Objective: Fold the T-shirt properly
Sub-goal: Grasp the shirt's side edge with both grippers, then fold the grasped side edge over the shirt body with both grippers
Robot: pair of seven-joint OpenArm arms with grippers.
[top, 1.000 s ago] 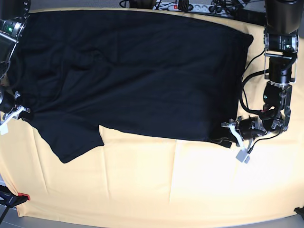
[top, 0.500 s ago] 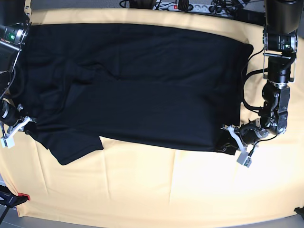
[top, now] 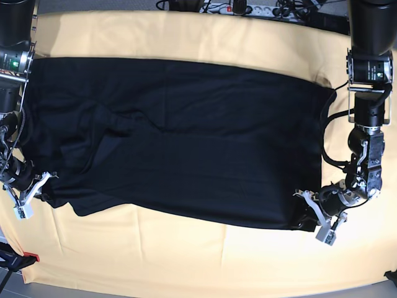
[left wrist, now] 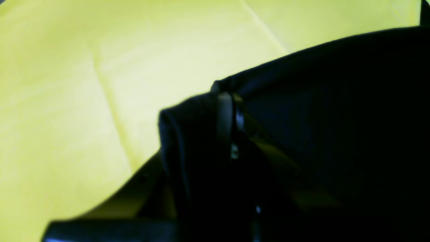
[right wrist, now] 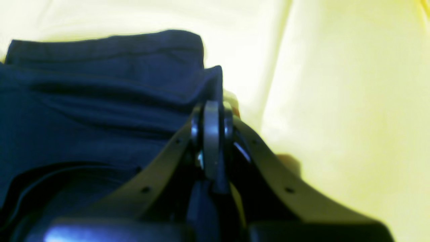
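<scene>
the t-shirt (top: 180, 143) spans the table (top: 186, 267), bare cloth along the near edge; left gripper (top: 313, 214) and right gripper (top: 34, 189) pinch its near corners.

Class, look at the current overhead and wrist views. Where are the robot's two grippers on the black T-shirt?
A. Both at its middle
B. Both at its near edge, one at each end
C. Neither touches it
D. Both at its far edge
B: the left gripper and right gripper each pinch an end of the T-shirt along its near edge.
</scene>
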